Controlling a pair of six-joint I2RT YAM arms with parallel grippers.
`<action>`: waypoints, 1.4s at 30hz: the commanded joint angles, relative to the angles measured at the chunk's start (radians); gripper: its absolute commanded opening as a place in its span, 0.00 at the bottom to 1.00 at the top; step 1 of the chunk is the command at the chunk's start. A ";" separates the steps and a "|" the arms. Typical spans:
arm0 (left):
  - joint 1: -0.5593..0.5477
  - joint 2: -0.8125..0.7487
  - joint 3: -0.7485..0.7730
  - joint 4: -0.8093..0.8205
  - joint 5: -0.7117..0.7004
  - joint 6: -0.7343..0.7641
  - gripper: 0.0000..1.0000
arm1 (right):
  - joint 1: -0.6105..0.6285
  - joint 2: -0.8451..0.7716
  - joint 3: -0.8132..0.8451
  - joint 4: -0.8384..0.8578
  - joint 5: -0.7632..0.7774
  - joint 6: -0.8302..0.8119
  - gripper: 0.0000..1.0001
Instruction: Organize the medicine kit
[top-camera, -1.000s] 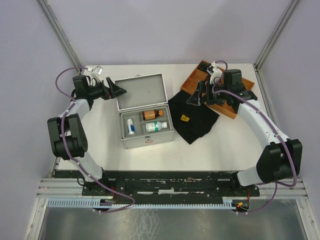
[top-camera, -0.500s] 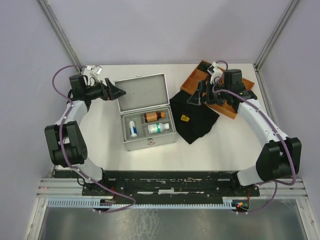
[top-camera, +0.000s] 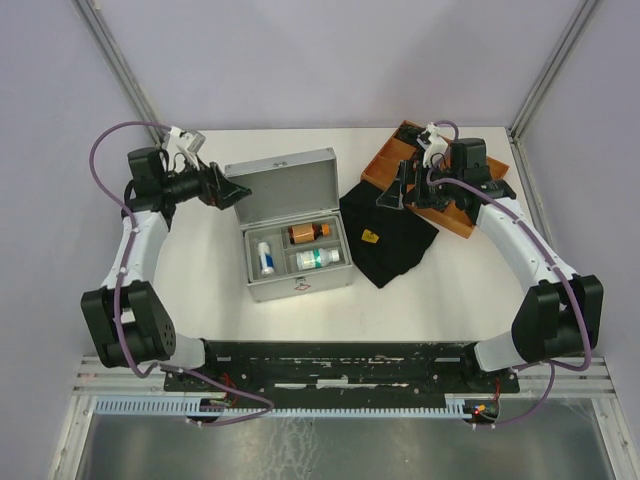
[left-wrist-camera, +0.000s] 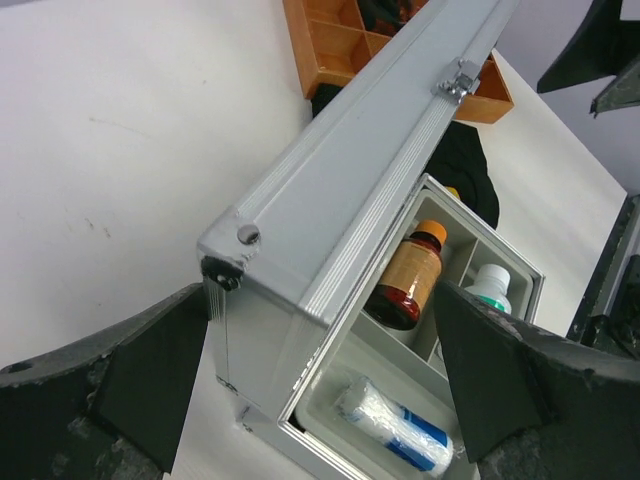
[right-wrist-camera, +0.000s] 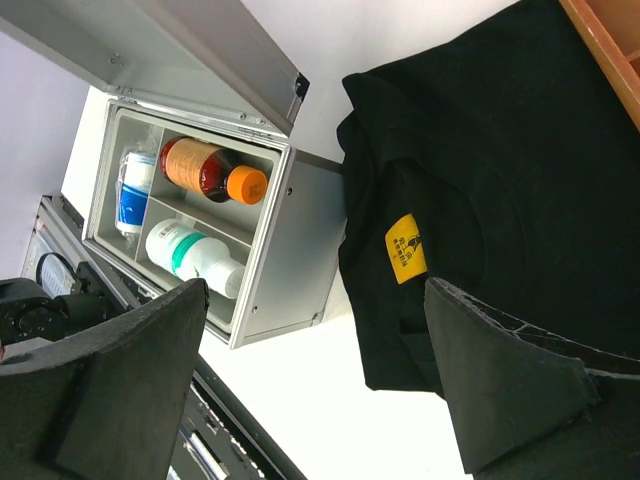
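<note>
**Top view.** The silver-grey rectangular metal medicine kit (top-camera: 297, 282) stands on the white table (top-camera: 200, 290), left of centre, with its hinged lid (top-camera: 280, 184) raised at the far side. Its grey inner tray holds three items:
- an amber bottle with an orange cap (top-camera: 308, 232)
- a white bottle with a green band (top-camera: 315, 257)
- a white roll with a blue label (top-camera: 263, 255)

The left gripper (top-camera: 232, 188) sits just beside the left end of the lid, pointing right, with its jaws spread wide. The right gripper (top-camera: 397, 188) is also spread. It hangs over a black folded cloth with a yellow tag (top-camera: 385, 240), to the right of the kit and apart from it. An orange divided tray (top-camera: 385, 160) lies at the far right, partly under the right arm.

**Left wrist view.** The near corner of the lid (left-wrist-camera: 300, 250) lies between the two open fingers (left-wrist-camera: 110, 390). Whether either finger touches the metal cannot be told.

**Right wrist view.** The kit (right-wrist-camera: 300, 260) lies to the left of the open fingers (right-wrist-camera: 500, 390), and the black cloth (right-wrist-camera: 480, 180) lies beneath them. Nothing is held in either gripper.
</note>
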 joint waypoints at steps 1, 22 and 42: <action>-0.020 -0.114 -0.006 -0.030 0.046 0.115 0.99 | -0.006 0.009 0.002 0.027 -0.021 0.001 0.97; -0.056 -0.456 -0.165 -0.336 0.012 0.405 0.99 | -0.012 -0.013 0.010 0.025 -0.056 -0.038 0.97; -0.057 -0.778 -0.326 -0.845 -0.352 0.937 1.00 | 0.262 -0.206 -0.145 -0.266 0.112 -0.628 0.95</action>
